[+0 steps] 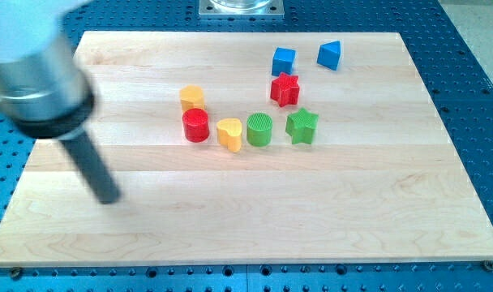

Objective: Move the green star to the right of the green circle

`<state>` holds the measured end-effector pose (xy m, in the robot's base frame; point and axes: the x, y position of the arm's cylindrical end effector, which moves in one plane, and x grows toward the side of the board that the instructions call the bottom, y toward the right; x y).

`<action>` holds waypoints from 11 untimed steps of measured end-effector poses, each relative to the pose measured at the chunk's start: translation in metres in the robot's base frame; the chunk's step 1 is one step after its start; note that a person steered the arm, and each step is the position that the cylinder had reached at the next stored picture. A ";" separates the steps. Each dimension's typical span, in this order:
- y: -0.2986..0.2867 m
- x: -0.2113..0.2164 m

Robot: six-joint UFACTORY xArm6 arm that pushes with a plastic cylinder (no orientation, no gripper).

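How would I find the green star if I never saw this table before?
Start at the wooden board and find the curved bunch of blocks near its middle. The green star is at the bunch's right end, just right of the green circle and below the red star; it alone is green and pointy.

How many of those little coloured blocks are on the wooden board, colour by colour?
Blue: 2, the blue cube and the blue triangle
Red: 2, the red star and the red cylinder
Yellow: 2, the yellow hexagon and the yellow heart
Green: 2, the green circle and the green star
Total: 8
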<state>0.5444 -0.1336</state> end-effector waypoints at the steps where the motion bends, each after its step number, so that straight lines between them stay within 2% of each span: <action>1: 0.136 0.001; 2: 0.217 -0.026; 3: 0.251 -0.051; 4: 0.251 -0.085; 5: 0.241 -0.096; 7: 0.213 -0.101; 8: 0.215 -0.107; 9: 0.224 -0.094; 10: 0.264 -0.087; 11: 0.331 -0.092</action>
